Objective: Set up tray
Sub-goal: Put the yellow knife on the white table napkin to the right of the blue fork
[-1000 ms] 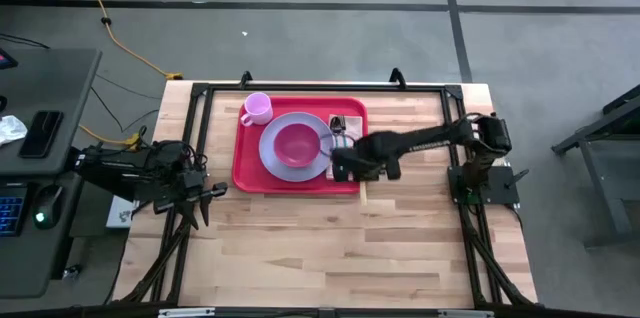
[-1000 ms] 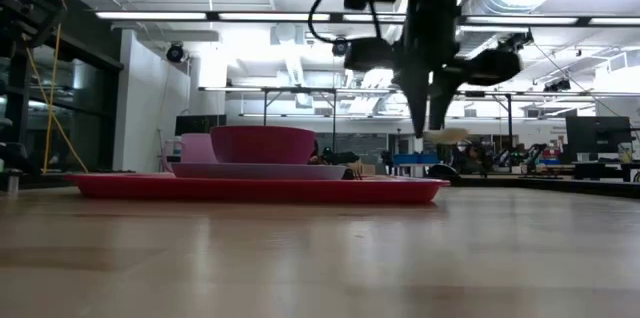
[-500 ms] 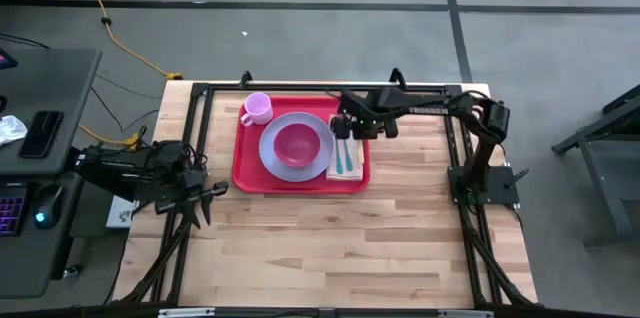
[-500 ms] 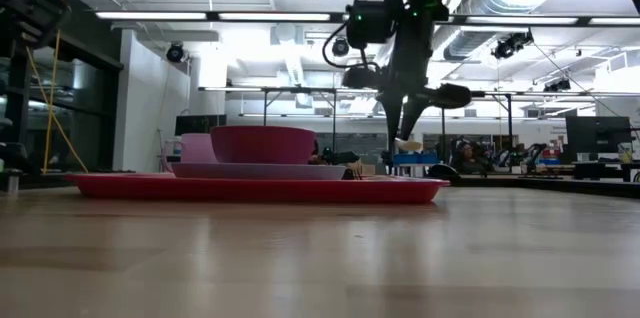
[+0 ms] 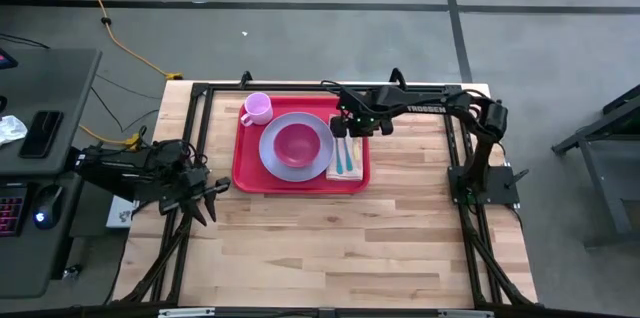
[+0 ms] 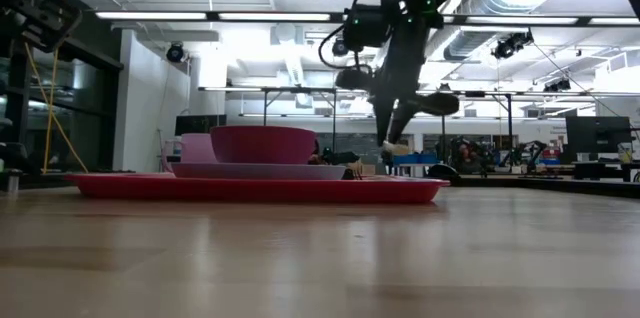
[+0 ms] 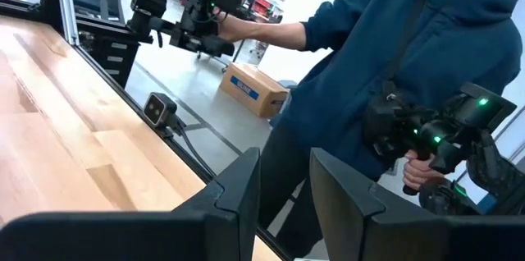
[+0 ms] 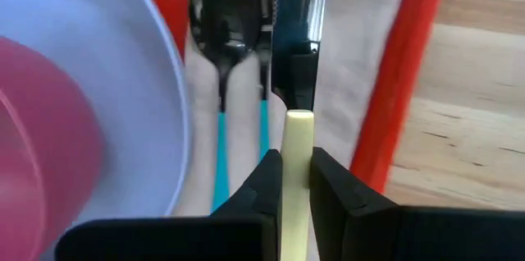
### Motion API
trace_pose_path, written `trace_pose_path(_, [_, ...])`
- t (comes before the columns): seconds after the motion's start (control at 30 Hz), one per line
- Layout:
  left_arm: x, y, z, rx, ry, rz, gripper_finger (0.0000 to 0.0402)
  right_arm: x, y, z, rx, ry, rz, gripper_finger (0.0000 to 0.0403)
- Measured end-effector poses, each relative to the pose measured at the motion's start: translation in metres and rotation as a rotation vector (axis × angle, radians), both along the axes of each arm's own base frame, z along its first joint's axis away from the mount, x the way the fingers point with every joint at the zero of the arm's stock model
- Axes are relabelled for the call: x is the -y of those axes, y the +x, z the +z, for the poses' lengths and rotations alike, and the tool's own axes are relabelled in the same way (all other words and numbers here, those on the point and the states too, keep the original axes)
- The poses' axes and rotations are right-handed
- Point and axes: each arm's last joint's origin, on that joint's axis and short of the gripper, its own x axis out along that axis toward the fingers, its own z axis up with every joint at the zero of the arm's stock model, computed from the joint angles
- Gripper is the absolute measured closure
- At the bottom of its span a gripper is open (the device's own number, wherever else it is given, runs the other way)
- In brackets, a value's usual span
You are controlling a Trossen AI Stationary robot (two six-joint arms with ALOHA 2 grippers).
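The red tray (image 5: 245,163) lies flat on the far half of the table. On it stand a lavender plate (image 5: 270,148) carrying a magenta bowl (image 5: 297,145), and a pink cup (image 5: 256,108) at its far left corner. A pale napkin (image 5: 345,170) on the tray's right side bears a teal-handled spoon and fork (image 8: 221,121). My right gripper (image 5: 348,125) hovers over the napkin's far end, shut on a cream-handled knife (image 8: 297,89). My left gripper (image 5: 208,196) waits open at the table's left edge. My right gripper pinches the knife's cream handle (image 8: 298,134) between its two fingers, coming from above and slanting down. The handle runs along between the fingers, and the dark blade (image 8: 297,39) sticks out past them. In the low view the knife (image 6: 395,145) is lifted clear above the tray.
A black frame runs along the table's left, far and right edges. Bare wood lies near of the tray and to its right. In the left wrist view a person in a blue hoodie (image 7: 394,39) stands beyond the table holding hand-held devices. A desk with a keyboard stands left of the table.
My right gripper, staying shut on the knife, has travelled from over the tray's near right part toward the table's far edge. It now hangs over the napkin's far end, and the spoon and fork on the napkin have come into sight.
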Motion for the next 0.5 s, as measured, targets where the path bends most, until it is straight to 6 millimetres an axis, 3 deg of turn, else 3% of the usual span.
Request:
trace_pose_path(0.2, [0.000,0.000,0.000,-0.001,-0.001,0.000,0.0261,-0.002,0.008,-0.022,-0.049,0.025,0.040,0.0381])
trace_pose_path(0.5, [0.000,0.000,0.000,-0.022,-0.015,-0.001,0.0261,0.002,0.016,-0.039,-0.048,0.024,0.051,0.0380])
